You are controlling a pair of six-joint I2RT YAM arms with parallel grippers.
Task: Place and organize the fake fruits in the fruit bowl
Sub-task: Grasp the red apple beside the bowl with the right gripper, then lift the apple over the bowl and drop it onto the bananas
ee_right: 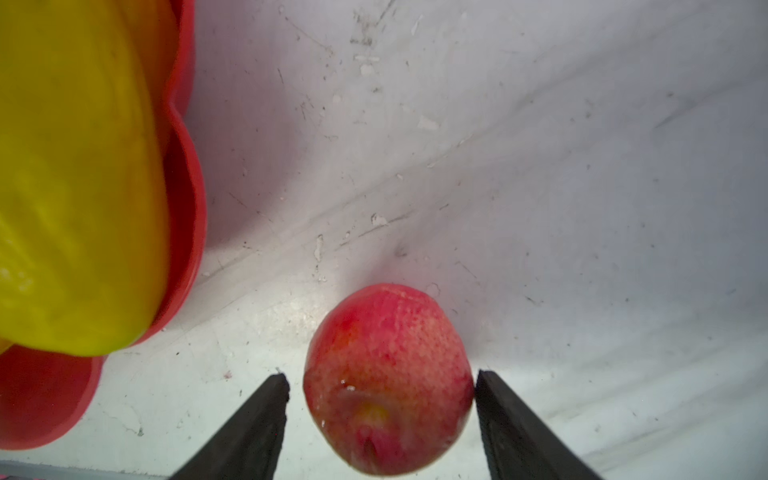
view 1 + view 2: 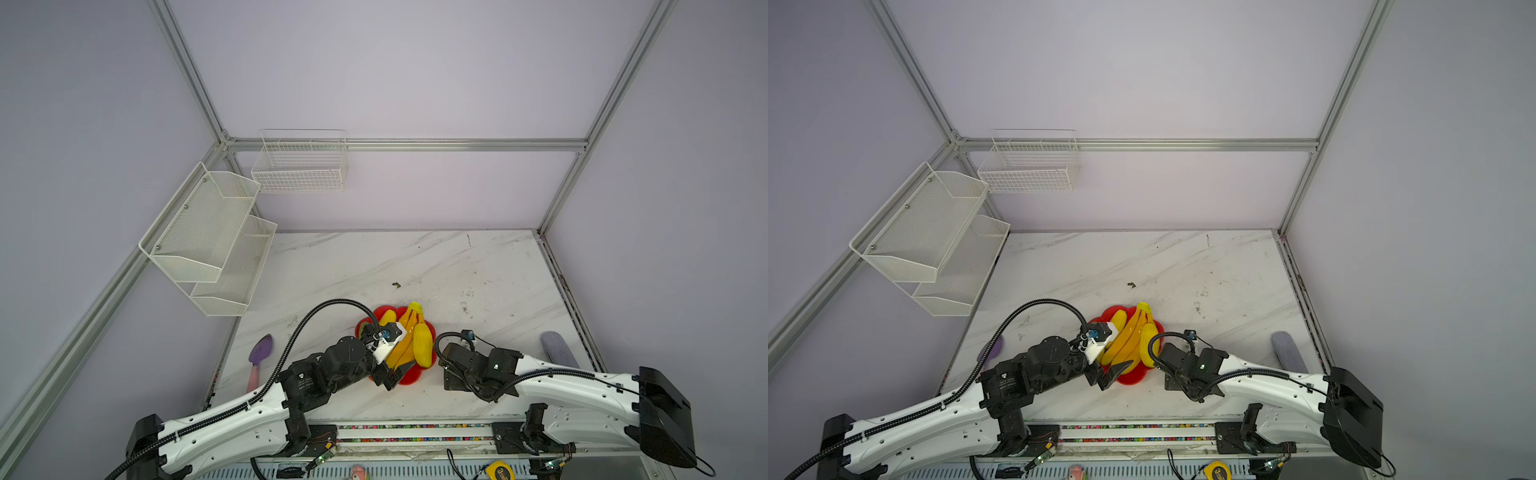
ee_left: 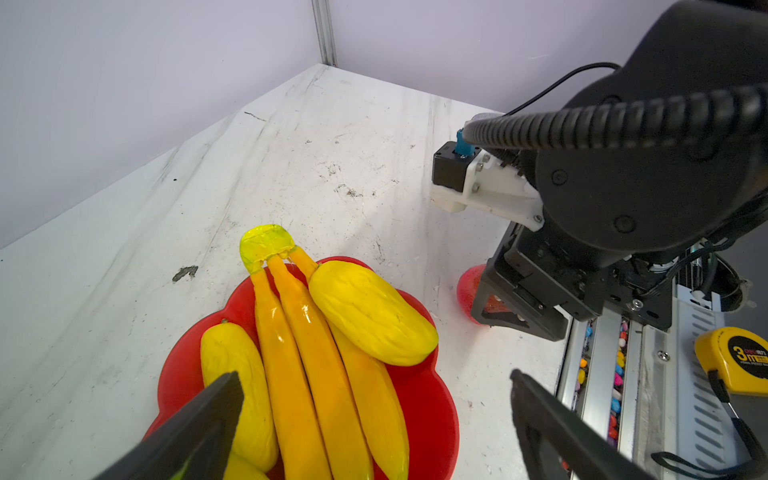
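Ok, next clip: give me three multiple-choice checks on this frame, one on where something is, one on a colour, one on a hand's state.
1. Where is the apple?
A) inside the bowl
B) on the table beside the bowl, between the right hand's fingers
C) lifted in the left hand

2. What colour is the bowl?
A) red
B) white
C) green

3. How is the left hand?
A) shut on a fruit
B) out of view
C) open and empty above the bowl

Answers:
1 B, the right wrist view shows it resting on the table with a finger on each side.
2 A, its scalloped rim is red in every view.
3 C, its fingers stand wide apart over the bowl, gripping nothing.
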